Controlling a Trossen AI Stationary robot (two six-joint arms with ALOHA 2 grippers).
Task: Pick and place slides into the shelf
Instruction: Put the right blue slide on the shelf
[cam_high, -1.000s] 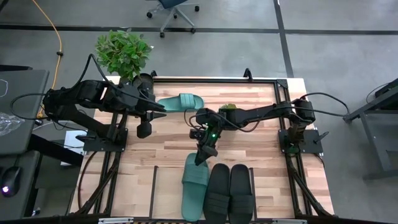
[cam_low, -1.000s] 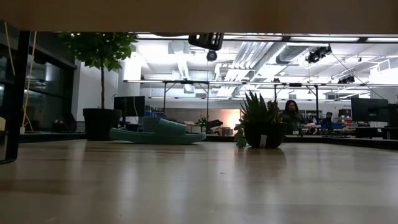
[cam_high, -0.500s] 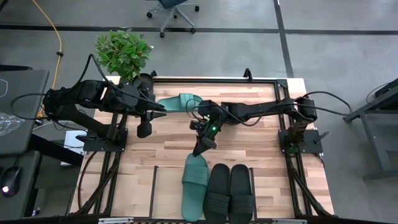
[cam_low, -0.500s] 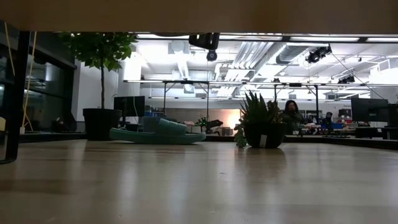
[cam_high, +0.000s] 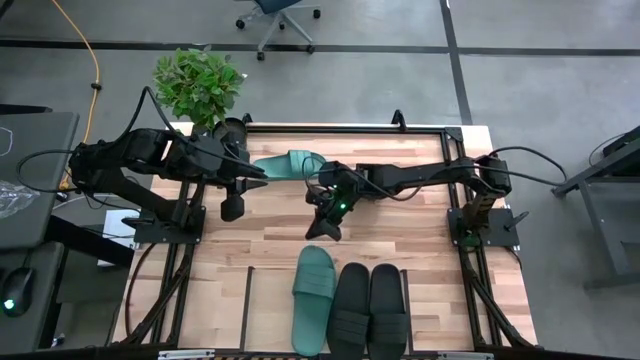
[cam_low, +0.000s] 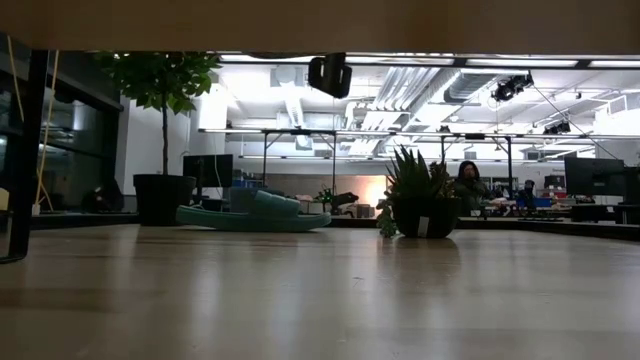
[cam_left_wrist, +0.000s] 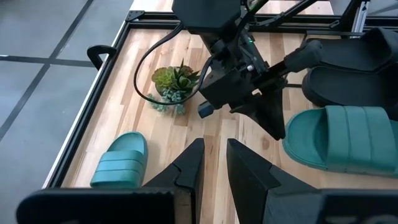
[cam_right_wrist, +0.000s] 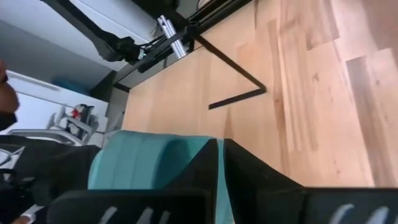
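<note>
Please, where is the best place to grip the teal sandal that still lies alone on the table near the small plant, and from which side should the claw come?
Probably the wide strap of the teal sandal. It lies flat, sole down, so the strap arches above the footbed and gives a raised band to pinch. Come from above, one finger under the strap's open edge, one on top. The left claw is nearest; the small plant stands apart from it.

Overhead cam looks straight down on the whole table (cam_high: 400, 215) with floor all round, while the low cam sits right at tabletop level staring across the wood into the room, so the loose teal slide (cam_low: 253, 214) shows up in both, the little potted plant (cam_low: 417, 196) only in the low one. Left wrist cam peers past its own fingers (cam_left_wrist: 186, 167) at the right gripper (cam_left_wrist: 273, 121), plant and teal slides from fairly close. Right wrist cam hangs tight over the placed teal slide (cam_right_wrist: 146, 163) and the shelf's black rods (cam_right_wrist: 233, 78).
</note>
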